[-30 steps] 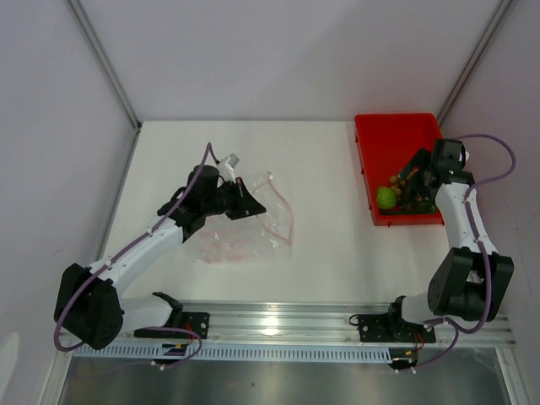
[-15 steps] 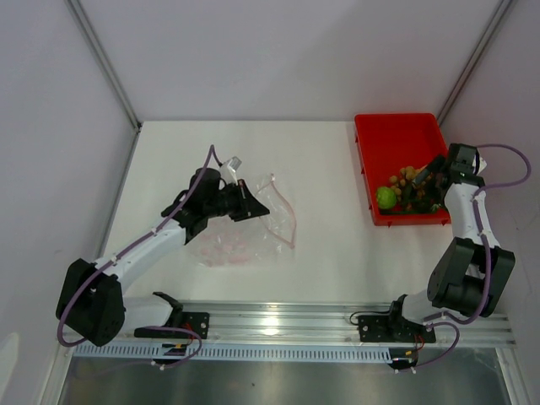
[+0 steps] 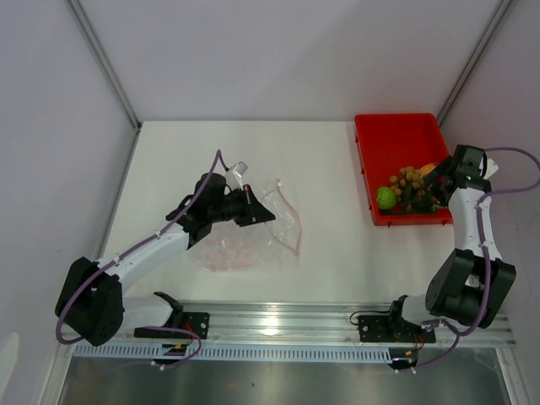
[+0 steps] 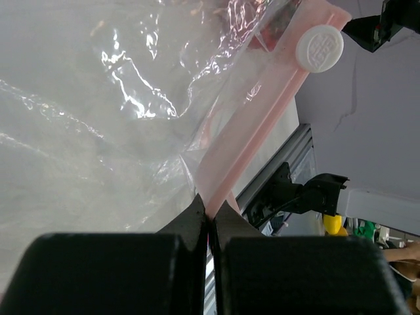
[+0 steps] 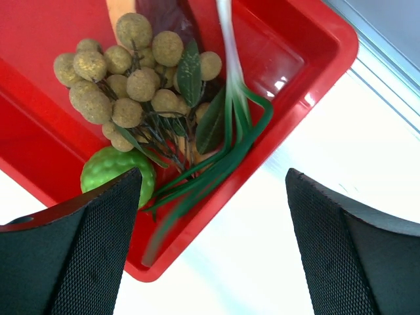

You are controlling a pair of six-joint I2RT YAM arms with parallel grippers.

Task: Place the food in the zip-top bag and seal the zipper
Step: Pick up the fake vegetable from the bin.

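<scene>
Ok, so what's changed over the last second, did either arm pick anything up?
The left gripper, shut on the zipper, dragged the zip-top bag slightly right and nearer the bases. The right gripper, open and empty, pulled back rightward, uncovering the food. All food stayed in the red tray.

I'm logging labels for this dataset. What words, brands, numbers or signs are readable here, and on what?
No text is legible in any view.
White round disc on the zipper: raised pattern, too blurred to read.
Zip-top bag: pink-red print, no letters discernible.
Rail: small coloured marks, too small to read.
Red tray: no marking shows.
</scene>
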